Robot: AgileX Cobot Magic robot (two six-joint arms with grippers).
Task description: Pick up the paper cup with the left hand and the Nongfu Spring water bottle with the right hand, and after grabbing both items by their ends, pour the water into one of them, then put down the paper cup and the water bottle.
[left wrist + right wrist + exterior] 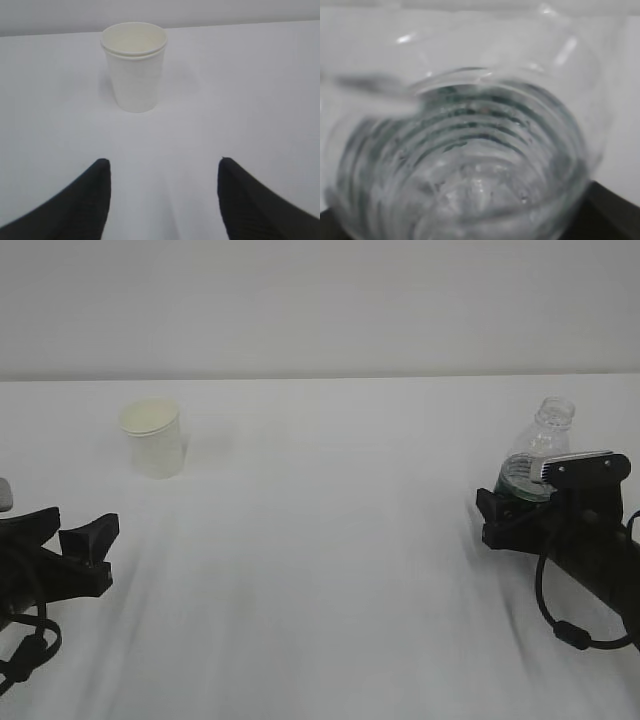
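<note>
Cup pickup not begun: paper cup [153,437] stands upright on desk [330,560] at 10 o'clock; left hand [75,540] short of it, fingers wide, empty. Right hand [515,510] around Nongfu Spring water bottle [540,445] at 3 o'clock; grip unclear. Pouring, set-down remain.

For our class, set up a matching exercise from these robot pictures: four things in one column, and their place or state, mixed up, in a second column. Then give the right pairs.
Things:
1. small white paper cup
2. clear ribbed plastic bottle with a dark green label
3. left black claw
4. right black claw

Place or state:
A. open, with nothing between its fingers, facing the cup
B. stands upright at the table's far left, untouched
C. set around the bottle's lower part
D. uncapped, at the right of the table

Pairs: 1-B, 2-D, 3-A, 4-C
</note>
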